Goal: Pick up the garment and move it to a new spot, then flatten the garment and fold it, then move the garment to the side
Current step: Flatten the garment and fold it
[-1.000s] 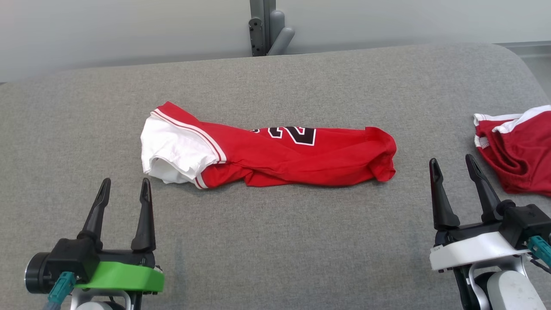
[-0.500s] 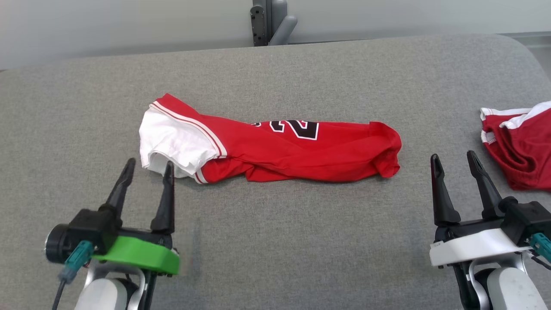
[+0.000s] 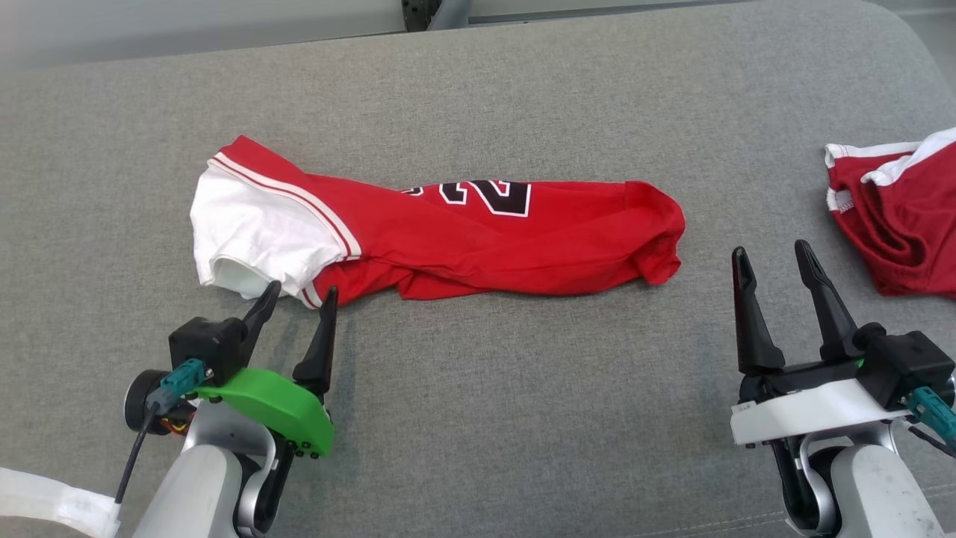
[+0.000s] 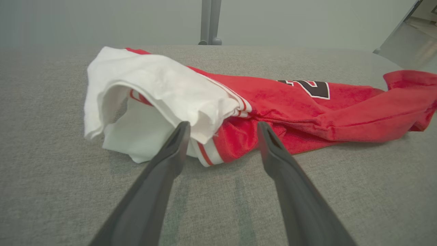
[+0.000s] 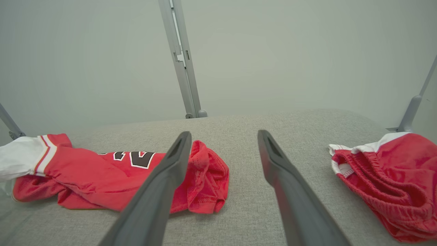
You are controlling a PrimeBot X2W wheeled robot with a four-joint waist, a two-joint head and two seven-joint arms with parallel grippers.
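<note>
The garment [image 3: 448, 235] is a red jersey with white sleeves and a black number, lying crumpled lengthwise across the middle of the grey surface [image 3: 478, 418]. My left gripper [image 3: 299, 295] stands open at its near left end, fingertips at the edge of the white sleeve and red hem. In the left wrist view the garment [image 4: 239, 106] lies just beyond my open left gripper [image 4: 222, 128]. My right gripper [image 3: 769, 254] is open too, nothing in it, to the right of the garment's right end. From the right wrist, the garment [image 5: 102, 174] lies left of that gripper [image 5: 223, 136].
A second red-and-white piece of clothing [image 3: 904, 217] lies bunched at the right edge of the surface; in the right wrist view this clothing [image 5: 389, 181] sits at the right. A grey metal post [image 5: 181, 61] rises behind the far edge, before a pale wall.
The head camera has tilted down, shifting the whole picture. My left gripper has advanced forward and right until its tips reach the garment's near left edge. The right gripper has kept its place.
</note>
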